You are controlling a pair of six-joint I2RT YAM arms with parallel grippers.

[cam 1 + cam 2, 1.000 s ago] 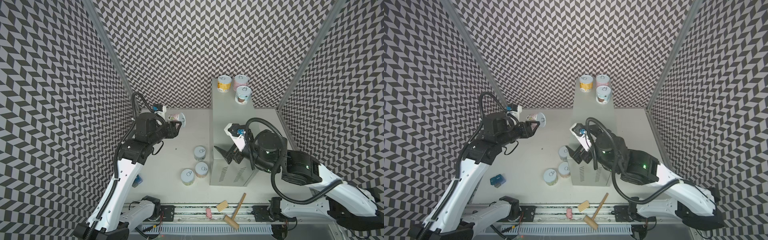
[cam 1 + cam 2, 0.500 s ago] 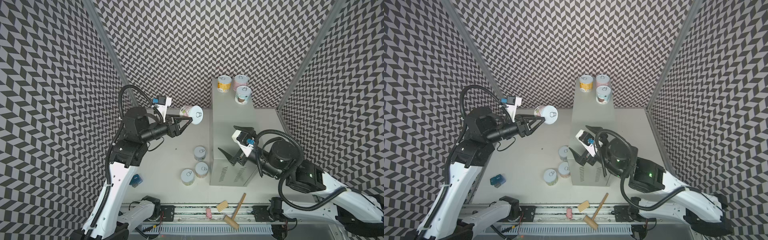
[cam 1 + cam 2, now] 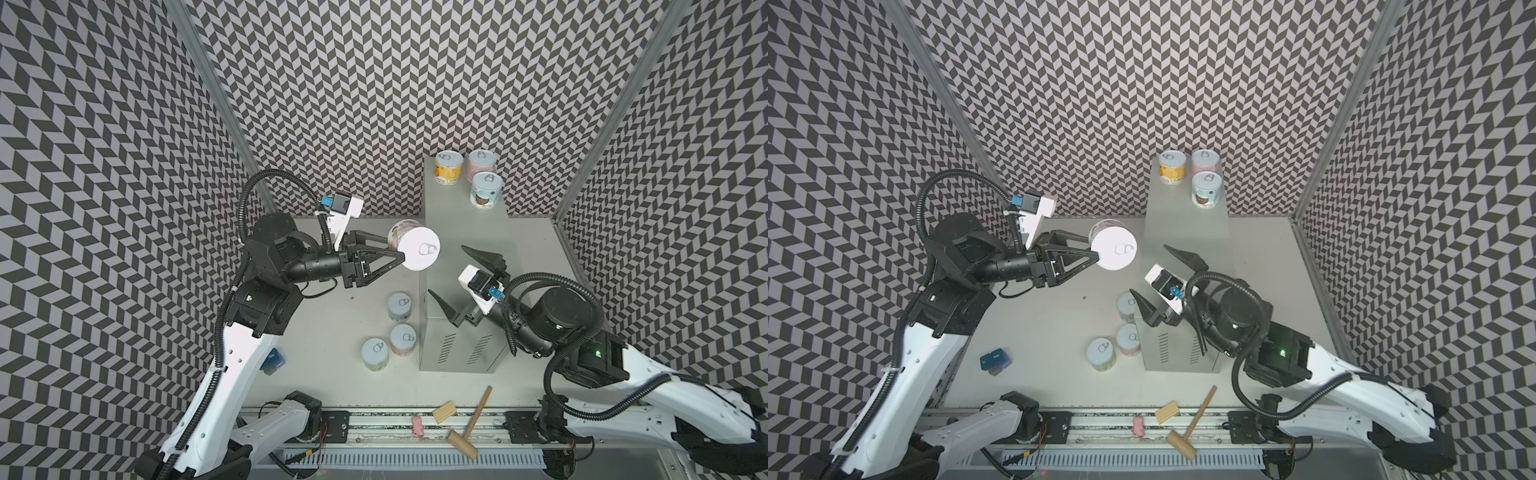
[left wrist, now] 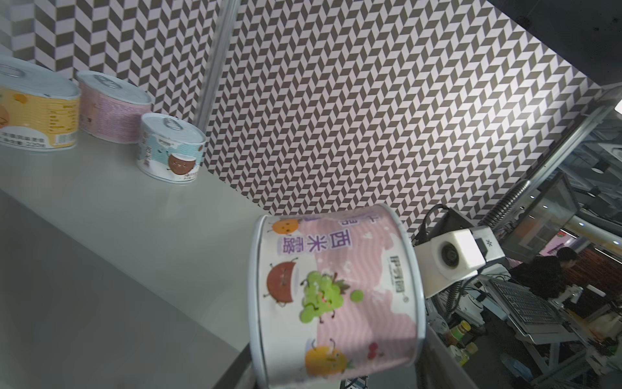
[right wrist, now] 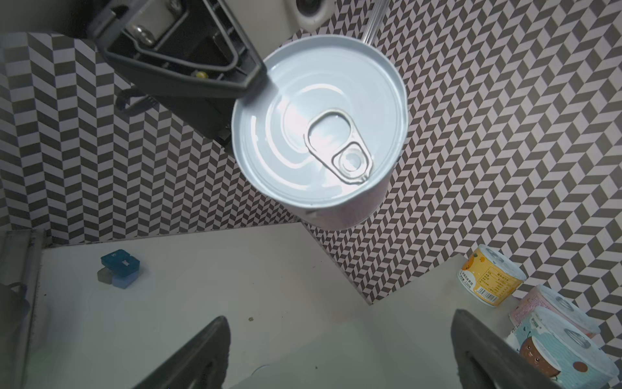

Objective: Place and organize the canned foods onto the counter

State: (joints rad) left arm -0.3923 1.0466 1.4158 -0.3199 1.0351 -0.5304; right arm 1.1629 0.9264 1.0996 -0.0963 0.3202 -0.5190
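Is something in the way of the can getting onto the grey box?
The open right gripper hangs over the counter beside the held can. The top behind it looks free.

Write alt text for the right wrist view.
A can, its pull-tab lid facing the camera, hangs in the air, clamped in the left gripper. The right gripper stands open and empty over the counter, where three cans stand together.

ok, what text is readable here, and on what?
"西米露": held pink-label can, in the left gripper.
"220": yellow can, in its fine print; the rest is blurred.
Brand mark on the held pink-label can: too small to read.
Light blue can, blue block: print unreadable.
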